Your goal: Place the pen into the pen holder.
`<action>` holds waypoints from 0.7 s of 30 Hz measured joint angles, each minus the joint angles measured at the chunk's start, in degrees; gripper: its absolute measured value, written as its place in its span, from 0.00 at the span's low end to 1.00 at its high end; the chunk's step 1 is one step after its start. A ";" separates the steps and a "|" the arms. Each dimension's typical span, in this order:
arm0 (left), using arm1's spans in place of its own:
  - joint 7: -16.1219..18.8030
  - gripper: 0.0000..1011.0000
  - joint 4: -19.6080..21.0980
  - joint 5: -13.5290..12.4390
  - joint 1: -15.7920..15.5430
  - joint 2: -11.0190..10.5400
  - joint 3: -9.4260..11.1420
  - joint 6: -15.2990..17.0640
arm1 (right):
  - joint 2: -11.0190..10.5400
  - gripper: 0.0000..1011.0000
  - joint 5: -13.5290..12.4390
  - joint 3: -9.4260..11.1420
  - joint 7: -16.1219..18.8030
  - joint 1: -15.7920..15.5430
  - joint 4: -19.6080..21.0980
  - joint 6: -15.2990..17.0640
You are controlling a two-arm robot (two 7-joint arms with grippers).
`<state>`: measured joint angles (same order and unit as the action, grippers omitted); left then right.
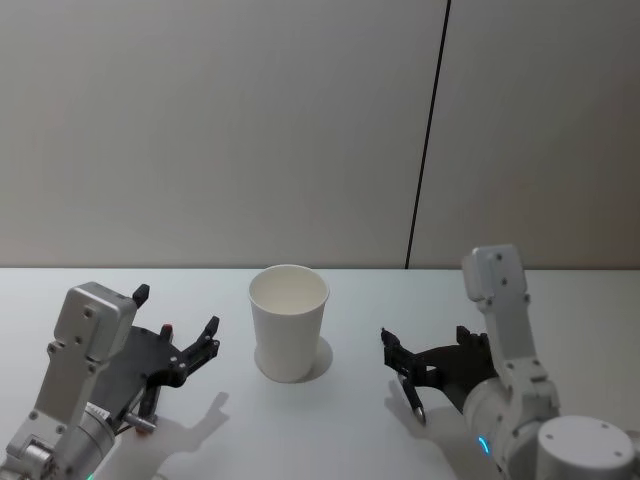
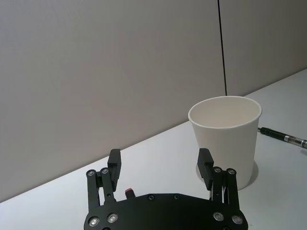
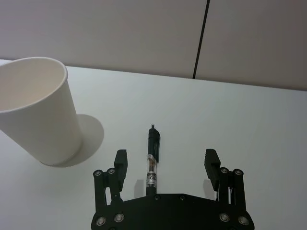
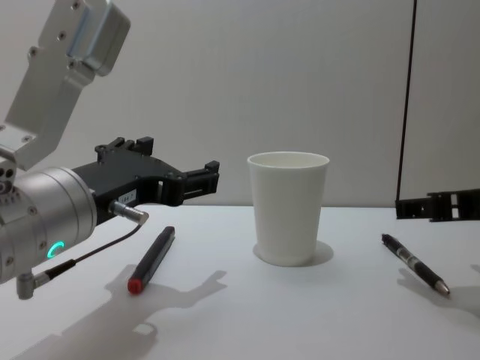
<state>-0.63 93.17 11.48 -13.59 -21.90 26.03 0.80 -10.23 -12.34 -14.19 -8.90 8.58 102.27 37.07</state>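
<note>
Our right pincer (image 3: 165, 155) is released. Its black, hinged fingers stand wide apart, and the pen (image 3: 152, 158) lies on the desk (image 3: 249, 124) in line with the gap between them, untouched. From the chest the pincer hangs above the pen, not on it. The white, boxy forearm behind it rises steeply.

The pen is slim: black grip, clear middle section, pointed metal tip. It lies flat at about 4 o'clock from the pen holder (image 1: 288, 325), well apart from it.

The pen holder is a plain white paper cup, matte, tapered toward its base, with a rolled rim. It stands upright mid-desk and holds nothing.

Our left pincer (image 2: 159, 158) is released too, grasping nothing. It hovers at about 8 o'clock from the cup, pointed toward it, on a silver-grey arm bent sharply upward. Under it a dark marker (image 4: 151, 259) with a red end lies flat on the smooth white desk.

Behind all this stands a grey panelled wall (image 1: 220, 130) with one thin dark seam.
</note>
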 joint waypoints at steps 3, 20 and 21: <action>0.00 0.99 0.00 0.00 0.00 0.00 0.00 0.00 | 1.16 0.99 0.04 0.11 -0.83 0.88 -0.60 1.80; 0.00 0.99 0.00 0.00 0.00 0.00 0.00 0.00 | 5.71 0.99 0.19 0.88 -3.62 4.24 -3.49 8.88; 0.00 0.99 0.00 0.00 0.00 0.00 0.00 0.00 | 5.97 0.99 0.23 0.94 -3.74 4.42 -3.77 9.23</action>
<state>-0.63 93.17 11.48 -13.59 -21.90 26.02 0.80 -4.25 -12.11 -13.25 -12.64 13.01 98.50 46.30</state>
